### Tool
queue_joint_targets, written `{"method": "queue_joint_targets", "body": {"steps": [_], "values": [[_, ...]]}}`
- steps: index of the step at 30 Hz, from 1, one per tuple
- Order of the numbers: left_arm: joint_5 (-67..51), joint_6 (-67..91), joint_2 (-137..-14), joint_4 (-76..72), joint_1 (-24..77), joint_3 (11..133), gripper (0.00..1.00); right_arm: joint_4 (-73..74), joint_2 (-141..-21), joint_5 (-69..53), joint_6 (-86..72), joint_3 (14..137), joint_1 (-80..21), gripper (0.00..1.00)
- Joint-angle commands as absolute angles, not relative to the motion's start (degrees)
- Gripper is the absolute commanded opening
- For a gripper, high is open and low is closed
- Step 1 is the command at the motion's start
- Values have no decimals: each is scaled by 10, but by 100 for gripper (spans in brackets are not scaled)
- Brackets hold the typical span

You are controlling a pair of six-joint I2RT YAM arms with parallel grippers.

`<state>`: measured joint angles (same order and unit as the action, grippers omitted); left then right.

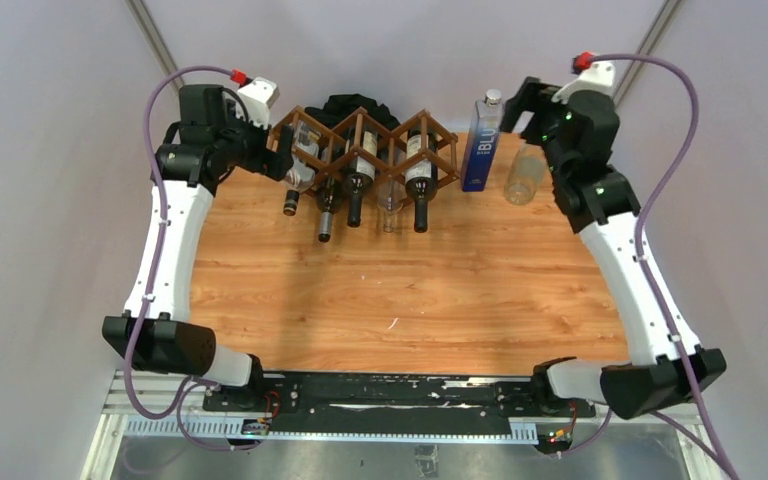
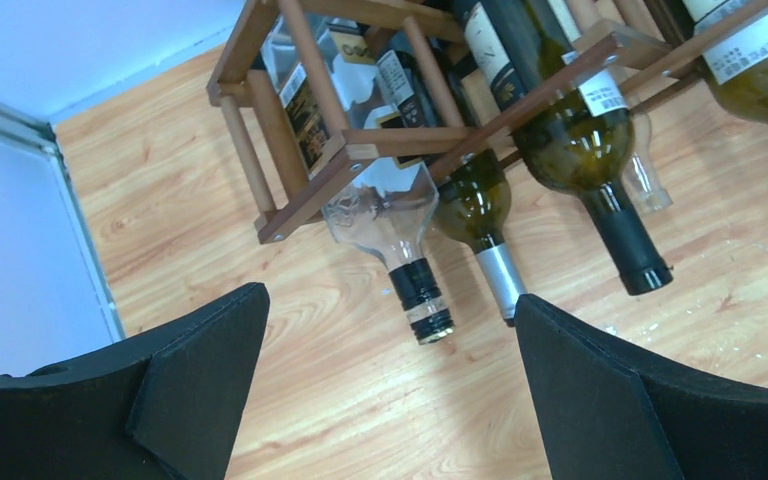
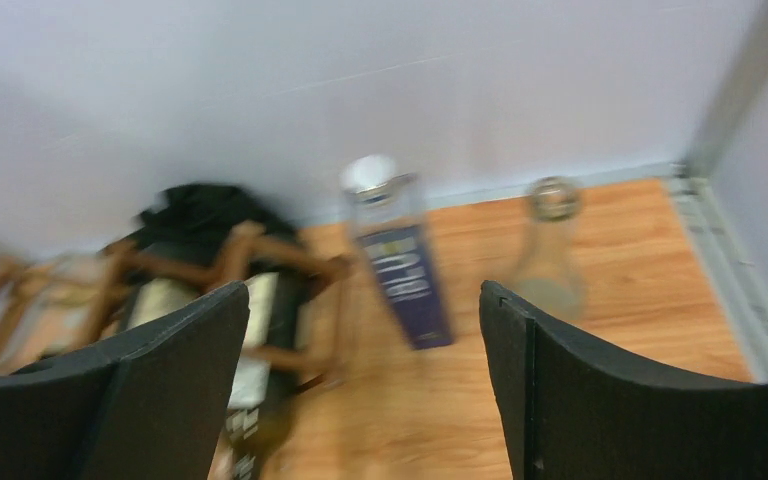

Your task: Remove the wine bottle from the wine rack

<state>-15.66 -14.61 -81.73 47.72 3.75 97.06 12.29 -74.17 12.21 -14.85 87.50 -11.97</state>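
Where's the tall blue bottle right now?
In the top view, the blue bottle stands upright at the table's far right, between the wine rack and a clear bottle.

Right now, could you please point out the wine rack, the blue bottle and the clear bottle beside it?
wine rack (image 2: 308, 195): left wrist view, lower front slat.
blue bottle (image 1: 480, 152): top external view, label face.
clear bottle (image 1: 525, 178): top external view, its body.
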Motion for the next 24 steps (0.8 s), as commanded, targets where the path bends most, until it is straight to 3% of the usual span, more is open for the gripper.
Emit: {"method": "queue_joint_targets", "body": {"steps": [1, 6, 13, 24], "values": [[-195, -138, -827, 471, 6, 964, 100, 185, -739, 149, -183, 847, -257, 89], [-201, -163, -827, 471, -23, 922, 95, 213, -823, 147, -200, 893, -405, 89], [-203, -141, -807, 413, -29, 788, 90, 230, -916, 144, -171, 935, -494, 84], [-253, -11, -834, 282, -30, 715, 74, 198, -848, 189, -134, 830, -548, 83]]}}
